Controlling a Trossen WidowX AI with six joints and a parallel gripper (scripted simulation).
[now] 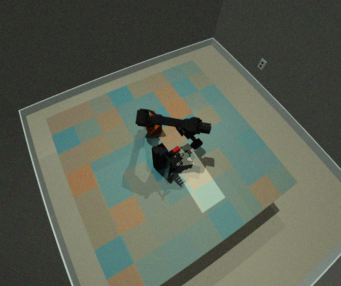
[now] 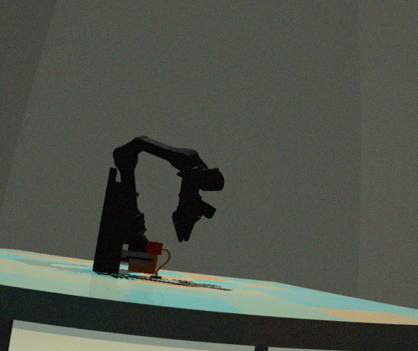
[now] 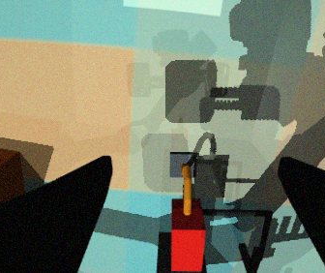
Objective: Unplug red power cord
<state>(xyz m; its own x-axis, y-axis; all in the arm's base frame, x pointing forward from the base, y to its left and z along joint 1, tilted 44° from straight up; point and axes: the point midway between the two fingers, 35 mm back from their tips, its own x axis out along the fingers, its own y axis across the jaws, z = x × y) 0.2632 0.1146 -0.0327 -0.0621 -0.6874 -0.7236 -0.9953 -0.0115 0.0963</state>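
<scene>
Your plug (image 3: pixel 188 236) sits low in the wrist view, a red block with the orange cord (image 3: pixel 187 189) rising from its top; from the side it rests on a grey piece beside the dark upright, the cord (image 2: pixel 163 260) looping down to the table (image 2: pixel 239 298). The gripper (image 2: pixel 181 237) hangs above and just to one side of it, spread to its widest and holding nothing; each finger (image 3: pixel 53 218) stands well apart from the plug.

Risks, as I judge them: retreat downward or sideways and a fingertip could catch the cord loop and drag the plug. A straight lift looks safest.

You cannot tell here whether the prongs are out of the strip; the strip itself is hard to pick out among dark shapes and shadows. The top view shows only a red speck (image 1: pixel 175 149) under the arm.
</scene>
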